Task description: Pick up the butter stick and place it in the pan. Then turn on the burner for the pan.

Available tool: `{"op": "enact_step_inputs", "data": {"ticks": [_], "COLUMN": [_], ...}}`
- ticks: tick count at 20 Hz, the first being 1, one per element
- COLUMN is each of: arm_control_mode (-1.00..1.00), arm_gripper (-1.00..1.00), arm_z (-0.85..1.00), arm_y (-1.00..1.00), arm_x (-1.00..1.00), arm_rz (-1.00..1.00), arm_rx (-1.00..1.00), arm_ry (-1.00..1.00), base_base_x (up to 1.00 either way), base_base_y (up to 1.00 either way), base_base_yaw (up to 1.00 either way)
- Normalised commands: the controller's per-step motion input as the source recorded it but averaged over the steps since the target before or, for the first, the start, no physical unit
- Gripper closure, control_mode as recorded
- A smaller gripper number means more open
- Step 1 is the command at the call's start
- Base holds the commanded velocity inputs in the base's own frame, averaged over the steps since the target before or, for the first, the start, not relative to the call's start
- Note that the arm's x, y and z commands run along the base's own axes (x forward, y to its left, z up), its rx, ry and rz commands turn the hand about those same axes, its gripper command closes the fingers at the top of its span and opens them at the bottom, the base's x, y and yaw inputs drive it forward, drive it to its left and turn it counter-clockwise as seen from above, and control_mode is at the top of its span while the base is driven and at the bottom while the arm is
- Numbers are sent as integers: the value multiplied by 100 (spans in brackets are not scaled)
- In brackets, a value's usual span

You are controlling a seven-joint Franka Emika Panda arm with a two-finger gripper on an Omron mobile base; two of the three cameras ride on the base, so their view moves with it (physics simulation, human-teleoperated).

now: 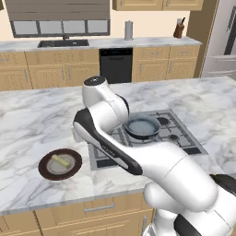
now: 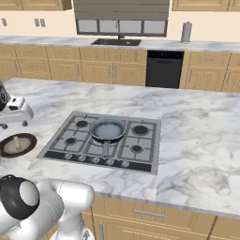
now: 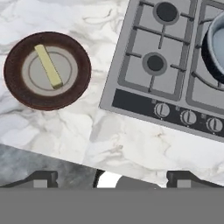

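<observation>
The butter stick (image 3: 48,65), a pale yellow bar, lies on a dark brown plate (image 3: 17,94) with a grey centre, at the upper left of the hand view. My gripper (image 3: 114,177) hangs above the counter, open, with nothing between its fingertips (image 3: 41,177); the plate is ahead and to the left of it. The pan (image 1: 141,126) sits on the middle burner of the stove, dark-rimmed with a bluish-grey inside, handle toward the knobs. From the base, the butter stick (image 1: 61,161) (image 2: 17,141) rests on the plate left of the stove, and the pan (image 2: 108,129) (image 3: 216,43) holds nothing.
The gas stove (image 2: 70,126) is set into the marble island, with a row of knobs (image 3: 189,117) along its front strip. My white arm (image 1: 115,152) crosses the counter between plate and stove. Cabinets, a sink (image 2: 116,42) and a dishwasher (image 2: 164,68) line the far wall.
</observation>
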Motion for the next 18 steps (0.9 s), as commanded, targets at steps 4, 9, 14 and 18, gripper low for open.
{"op": "enact_step_inputs", "data": {"ticks": [4,9,14,18], "arm_control_mode": [-100,-100,-100,-100], "arm_gripper": [-100,-100,-100,-100], "arm_z": [-58,-29,-37,-45], "arm_y": [48,28,20,24], "arm_x": [-19,3,17,5], "arm_rz": [8,7,7,8], "arm_rx": [0,0,0,-4], "arm_ry": [0,7,14,8], "base_base_x": [0,0,0,0], "base_base_y": [0,0,0,0], "base_base_yaw": [0,0,0,0]}}
